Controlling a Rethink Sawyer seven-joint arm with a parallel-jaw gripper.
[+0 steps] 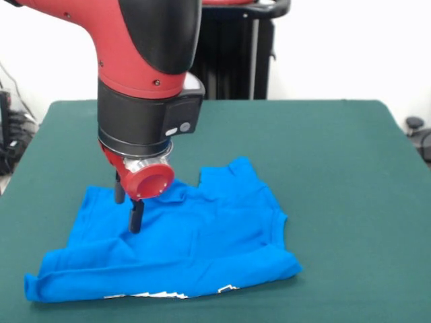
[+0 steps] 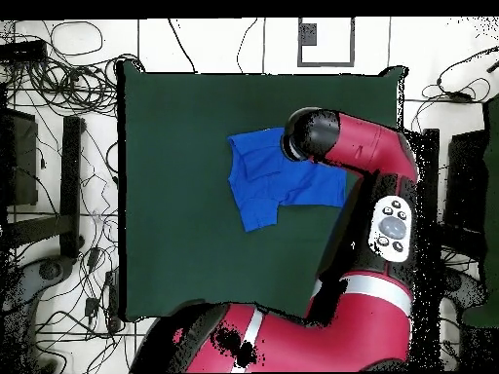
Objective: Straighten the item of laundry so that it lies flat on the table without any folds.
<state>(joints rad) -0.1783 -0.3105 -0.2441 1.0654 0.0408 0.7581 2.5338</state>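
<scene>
The item of laundry (image 1: 202, 235), a bright blue T-shirt, lies folded over on itself at the near left of the table (image 1: 323, 168). Its plain side is up, and a strip of white graphic peeks out along its near edge. Creases run across it, and a sleeve sticks out at the back. My gripper (image 1: 128, 215) points straight down over the shirt's left part. Its two dark fingers (image 1: 137, 217) stand apart, their tips well above the cloth. From overhead, the arm's wrist covers the gripper and the right end of the shirt (image 2: 263, 185), which lies on the table (image 2: 185, 195).
Bare green cloth stretches to the right of and behind the shirt in the front view. The shirt's near edge lies well in from the table's near edge. Cables (image 2: 58, 88) and dark stands (image 2: 73, 175) ring the table on the floor.
</scene>
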